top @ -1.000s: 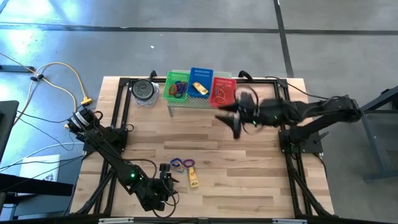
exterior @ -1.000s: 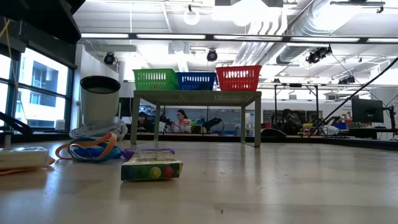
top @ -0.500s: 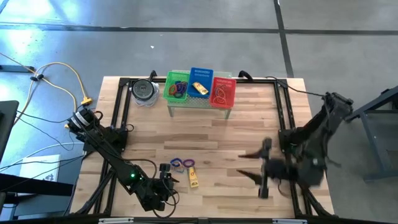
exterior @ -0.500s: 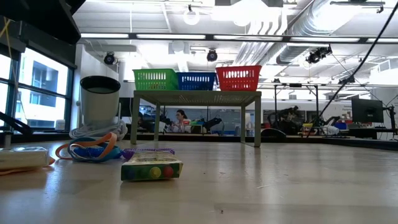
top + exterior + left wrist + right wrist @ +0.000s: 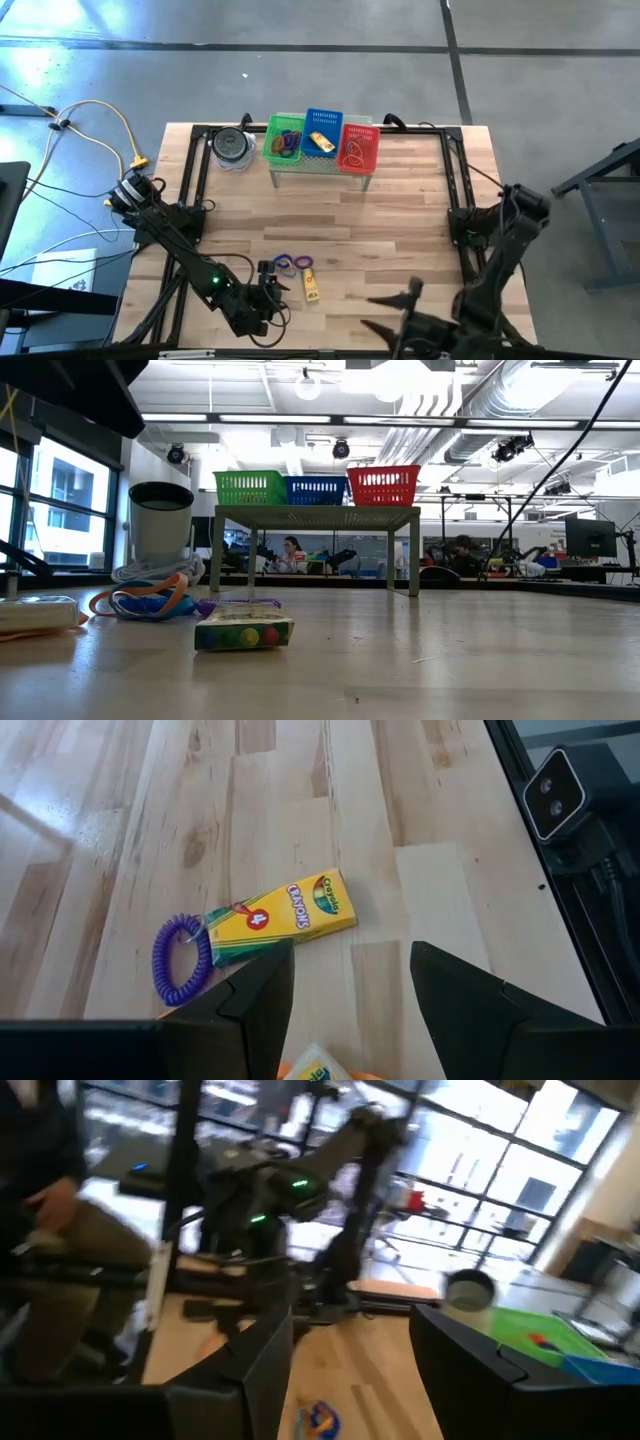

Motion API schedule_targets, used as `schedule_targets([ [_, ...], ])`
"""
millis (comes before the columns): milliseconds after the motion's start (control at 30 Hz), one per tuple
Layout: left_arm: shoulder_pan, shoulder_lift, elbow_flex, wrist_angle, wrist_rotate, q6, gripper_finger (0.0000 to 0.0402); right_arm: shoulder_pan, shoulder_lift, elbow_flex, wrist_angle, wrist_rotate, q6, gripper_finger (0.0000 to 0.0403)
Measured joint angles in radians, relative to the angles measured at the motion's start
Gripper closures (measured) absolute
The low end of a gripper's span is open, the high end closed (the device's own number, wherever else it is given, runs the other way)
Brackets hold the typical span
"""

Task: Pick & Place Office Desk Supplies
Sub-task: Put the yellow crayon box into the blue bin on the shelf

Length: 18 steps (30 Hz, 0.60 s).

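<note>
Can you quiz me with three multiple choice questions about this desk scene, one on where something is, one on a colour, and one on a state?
1. Where does the crayon box lie?
A. inside the red basket
B. on the wooden table near the left gripper
C. on the floor

2. What colour is the middle basket on the small stand?
A. blue
B. yellow
C. black

3. How does the right gripper stand?
A. shut on a crayon box
B. shut on a coil
C. open, holding nothing

Answers: 1 B, the left wrist view shows it on the planks beside a purple coil. 2 A, it sits between the green basket and the red basket. 3 C, its fingers are spread with nothing between them.
</note>
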Motion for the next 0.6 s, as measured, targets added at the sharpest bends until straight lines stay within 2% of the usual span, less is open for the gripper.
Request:
schedule_targets([
  [133, 0.0, 0.0, 0.0, 0.0, 0.0, 0.0, 0.0208, -0.019, 0.039, 0.002, 0.003, -0.115, 0.026, 0.0212],
  [233, 0.0, 0.0, 0.0, 0.0, 0.0, 0.0, 0.0208, -0.028, 0.053, 0.002, 0.009, -0.129, 0.098, 0.0212],
  [433, 0.0, 0.0, 0.0, 0.0, 0.0, 0.011, 0.0208, -0.028, 0.052, 0.002, 0.045, -0.135, 0.1, 0.021],
  [600, 0.0, 0.0, 0.0, 0.0, 0.0, 0.021, 0.0208, -0.03, 0.052, 0.002, 0.044, -0.154, 0.127, 0.0167],
])
